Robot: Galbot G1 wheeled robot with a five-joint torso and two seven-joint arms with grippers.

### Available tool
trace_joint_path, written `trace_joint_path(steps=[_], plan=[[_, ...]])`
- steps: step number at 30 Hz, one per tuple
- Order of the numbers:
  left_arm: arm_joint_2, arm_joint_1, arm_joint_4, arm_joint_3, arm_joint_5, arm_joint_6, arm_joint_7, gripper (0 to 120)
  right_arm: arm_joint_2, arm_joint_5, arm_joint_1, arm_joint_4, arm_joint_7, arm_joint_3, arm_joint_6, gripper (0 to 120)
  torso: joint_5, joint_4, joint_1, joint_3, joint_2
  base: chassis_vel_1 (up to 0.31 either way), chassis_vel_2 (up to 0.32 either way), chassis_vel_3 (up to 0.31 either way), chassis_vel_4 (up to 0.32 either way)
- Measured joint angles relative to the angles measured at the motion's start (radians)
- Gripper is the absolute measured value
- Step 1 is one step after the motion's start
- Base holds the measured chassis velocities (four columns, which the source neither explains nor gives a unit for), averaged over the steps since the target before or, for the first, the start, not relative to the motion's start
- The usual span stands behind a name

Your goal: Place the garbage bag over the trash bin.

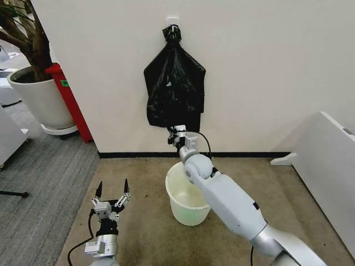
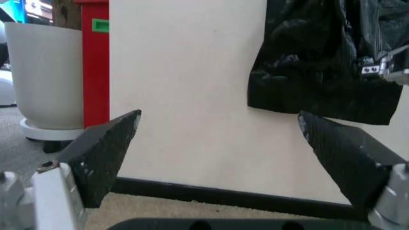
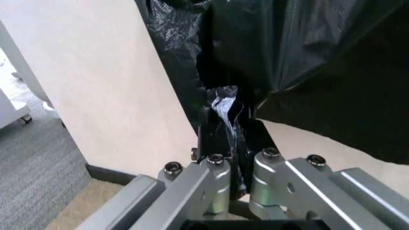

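The garbage bag (image 1: 175,91) hung flat against the cream wall, its long axis vertical, gathered into a knot at a small white hook (image 1: 172,21) and widening downward to a ragged lower hem. It was thin, glossy black plastic, crinkled all over. The right gripper (image 1: 176,133) reached up to that hem, and the right wrist view showed its black fingers (image 3: 211,136) closed tight on a bunched fold of the film (image 3: 223,103), a detail hidden behind the wrist in the head view. Directly below the bag, on the tan carpet, stood the trash bin (image 1: 187,197), a smooth cream-white round tub tapering toward its base, upright with its mouth open upward; the right arm crossed over its rim. To the bag's lower left the left gripper (image 1: 111,194) hovered low over the carpet, its jaws spread wide and holding nothing. The left wrist view looked between those dark wedge-shaped fingers (image 2: 105,153) toward the bag's hem (image 2: 319,91). Farther left of the bag stood a red post (image 1: 69,100) and a large white plant pot (image 1: 41,100).
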Motion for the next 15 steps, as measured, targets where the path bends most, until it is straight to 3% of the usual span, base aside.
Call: trace_joint_path(steps=[15], plan=[[-0.002,-0.003,0.008,0.002,0.002,0.0,0.0,97,0.001,-0.028,-0.043,-0.004,-0.013,0.005,0.01,0,0.0001,0.0,0.0,0.0,0.0,0.0,0.0,0.0,0.0]])
